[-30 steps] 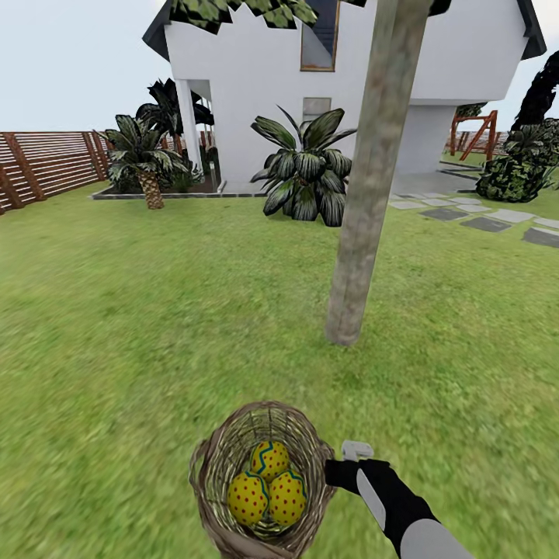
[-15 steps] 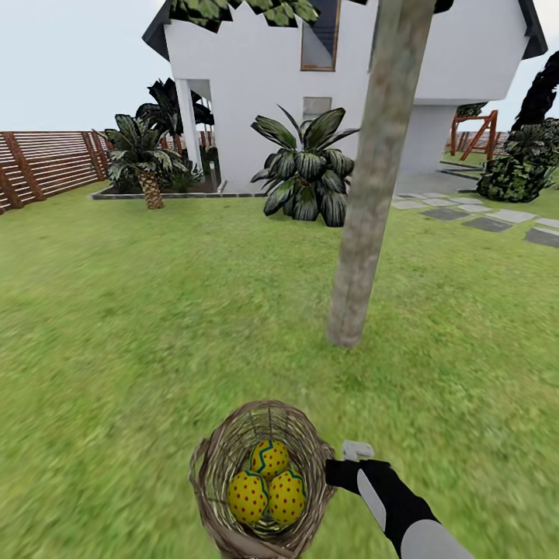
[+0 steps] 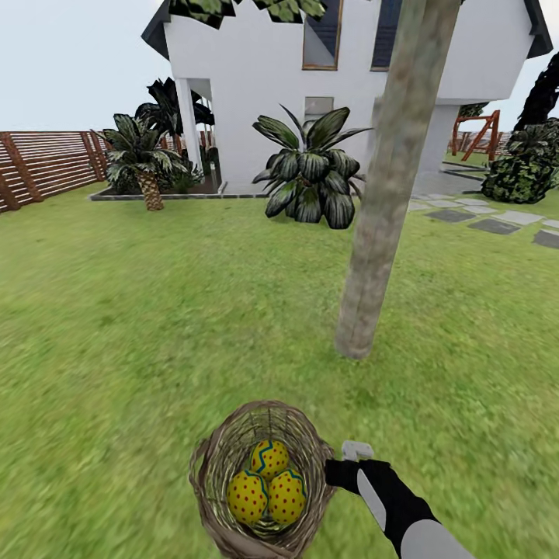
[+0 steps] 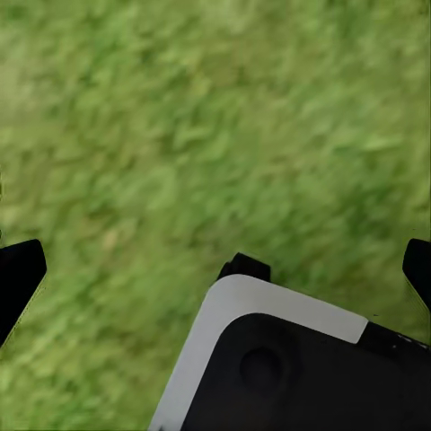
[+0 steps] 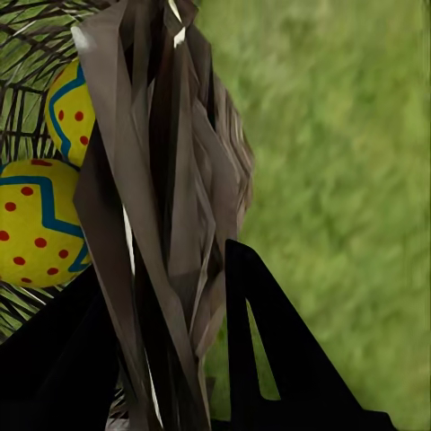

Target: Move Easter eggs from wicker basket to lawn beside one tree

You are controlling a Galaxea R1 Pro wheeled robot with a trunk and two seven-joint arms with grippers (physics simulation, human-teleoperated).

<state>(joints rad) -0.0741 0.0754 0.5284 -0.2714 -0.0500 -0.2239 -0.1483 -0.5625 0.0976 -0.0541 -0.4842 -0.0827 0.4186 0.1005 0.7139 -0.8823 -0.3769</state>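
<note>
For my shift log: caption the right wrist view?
Right gripper clamps the wicker basket rim, Easter eggs inside, over lawn.

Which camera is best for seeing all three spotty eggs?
The head view: it looks down into the wicker basket and shows all three Easter eggs together. The right wrist view shows two through the weave, partly hidden by the rim the right pincer grips. The left wrist view shows lawn.

Three Easter eggs (image 3: 269,481) in wicker basket (image 3: 213,458), tree (image 3: 382,210) beyond on lawn (image 3: 116,326)

Open lawn (image 3: 155,326) all around; only the tree (image 3: 373,256) trunk stands ahead of the wicker basket (image 3: 260,473)
</note>
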